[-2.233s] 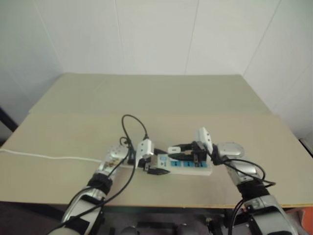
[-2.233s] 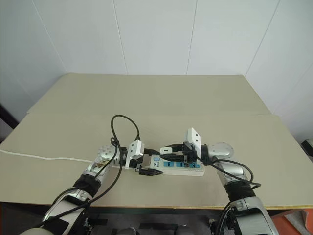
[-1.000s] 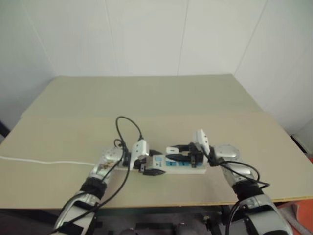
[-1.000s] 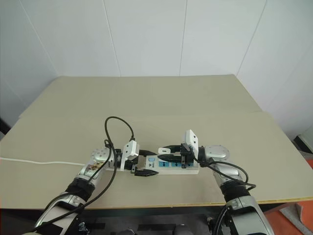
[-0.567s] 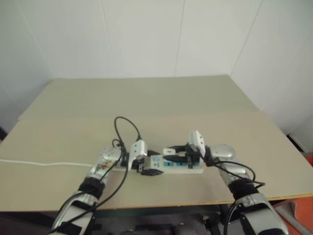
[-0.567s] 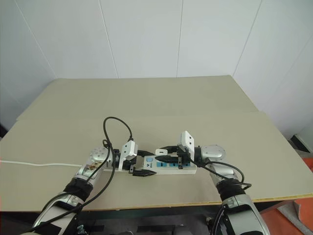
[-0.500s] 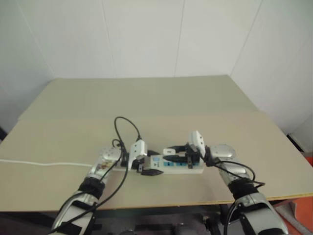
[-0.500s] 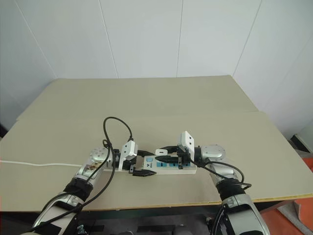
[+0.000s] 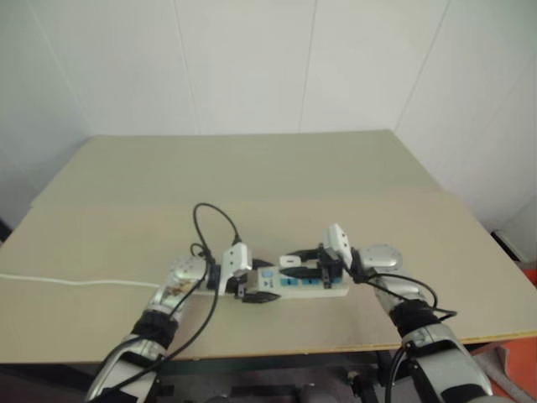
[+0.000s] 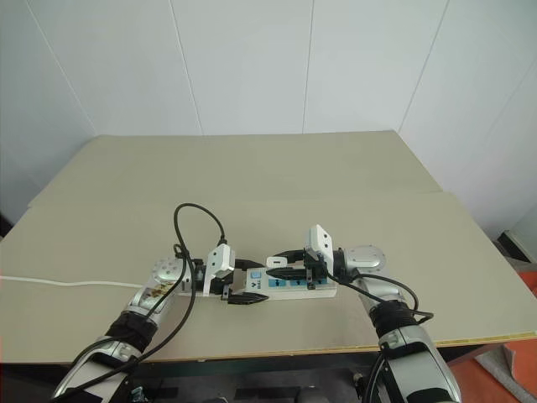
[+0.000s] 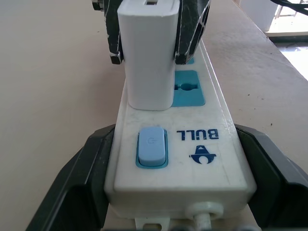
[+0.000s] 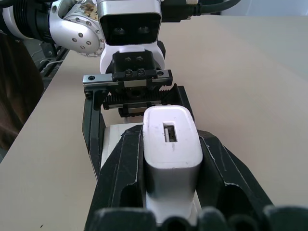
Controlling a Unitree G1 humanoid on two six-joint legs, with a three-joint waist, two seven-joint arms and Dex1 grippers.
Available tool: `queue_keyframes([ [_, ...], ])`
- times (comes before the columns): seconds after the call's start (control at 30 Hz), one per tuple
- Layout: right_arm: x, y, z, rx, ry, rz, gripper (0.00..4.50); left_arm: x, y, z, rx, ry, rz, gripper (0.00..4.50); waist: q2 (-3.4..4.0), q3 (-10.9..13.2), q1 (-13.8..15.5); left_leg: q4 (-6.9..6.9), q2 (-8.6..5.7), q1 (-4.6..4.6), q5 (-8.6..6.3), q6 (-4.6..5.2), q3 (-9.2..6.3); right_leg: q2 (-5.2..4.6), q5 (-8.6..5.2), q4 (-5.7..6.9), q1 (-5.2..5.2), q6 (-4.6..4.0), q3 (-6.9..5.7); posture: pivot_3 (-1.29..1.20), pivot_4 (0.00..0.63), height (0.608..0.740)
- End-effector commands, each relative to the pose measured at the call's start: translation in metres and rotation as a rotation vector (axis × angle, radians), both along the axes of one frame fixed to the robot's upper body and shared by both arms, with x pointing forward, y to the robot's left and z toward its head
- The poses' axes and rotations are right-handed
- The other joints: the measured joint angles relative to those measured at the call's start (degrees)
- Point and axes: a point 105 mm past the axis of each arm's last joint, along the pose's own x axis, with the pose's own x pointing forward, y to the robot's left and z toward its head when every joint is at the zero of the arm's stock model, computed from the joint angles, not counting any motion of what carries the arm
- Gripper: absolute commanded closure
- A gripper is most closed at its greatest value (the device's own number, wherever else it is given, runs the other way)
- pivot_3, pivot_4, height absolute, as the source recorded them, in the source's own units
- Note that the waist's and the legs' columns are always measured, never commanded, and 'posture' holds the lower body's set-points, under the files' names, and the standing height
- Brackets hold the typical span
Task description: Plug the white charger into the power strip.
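Two sets of fingers at frame centre: left gripper (image 10: 237,293) pinches the power strip (image 11: 175,144), right gripper (image 12: 172,159) pinches the white charger (image 11: 148,53). Tilting could jam the prongs.

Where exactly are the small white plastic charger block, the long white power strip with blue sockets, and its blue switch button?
small white plastic charger block (image 11: 148,57): left wrist view, its front face.
long white power strip with blue sockets (image 11: 211,166): left wrist view, bare top beside the logo.
blue switch button (image 11: 151,146): left wrist view, its middle.
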Motion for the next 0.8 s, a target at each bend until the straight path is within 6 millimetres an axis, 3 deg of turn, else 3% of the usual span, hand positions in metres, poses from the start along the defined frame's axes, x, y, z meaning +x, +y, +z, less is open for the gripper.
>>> queue_keyframes([
  [0.03, -0.013, -0.022, -0.056, -0.16, 0.176, -0.061, 3.33, 0.002, 0.011, 0.004, 0.017, -0.025, 0.03, 1.22, -0.01, 0.0, 0.0, 0.0, 0.0, 0.0, 0.0, 0.0, 0.0, 0.0, 0.0, 0.0, 0.0, 0.0, 0.0, 0.0, 0.15, 0.74],
  [0.2, -0.018, -0.016, -0.054, -0.159, 0.149, -0.045, 3.33, 0.0, 0.006, 0.0, 0.009, -0.014, 0.03, 1.22, -0.02, 0.0, 0.0, -0.05, 0.0, 0.0, 0.0, 0.0, 0.0, 0.0, -0.01, -0.04, 0.0, 0.0, 0.0, 0.0, 0.15, 0.74],
  [0.53, -0.024, -0.01, -0.052, -0.172, 0.17, -0.014, 0.01, 0.0, 0.002, -0.003, 0.003, 0.003, 0.033, 1.22, -0.42, -0.3, 0.2, -0.09, 0.0, 0.01, 0.0, -0.01, 0.01, 0.0, -0.08, -0.05, 0.0, 0.08, 0.0, 0.0, 0.15, 0.74],
  [0.77, -0.017, -0.018, -0.041, -0.172, 0.139, -0.048, 0.01, 0.001, -0.002, -0.005, 0.0, 0.012, 0.033, 1.22, -0.43, -0.3, 0.4, -0.09, 0.0, 0.01, -0.01, -0.01, 0.02, -0.01, -0.09, -0.08, 0.0, 0.09, 0.0, 0.0, 0.15, 0.74],
  [0.8, -0.014, -0.021, -0.036, -0.166, 0.123, -0.059, 0.0, 0.002, -0.003, -0.005, -0.005, 0.015, 0.039, 0.87, -0.43, -0.3, 0.4, -0.09, 0.0, 0.01, -0.01, -0.01, 0.02, -0.01, -0.09, -0.08, 0.0, 0.09, 0.0, 0.0, 0.15, 0.74],
])
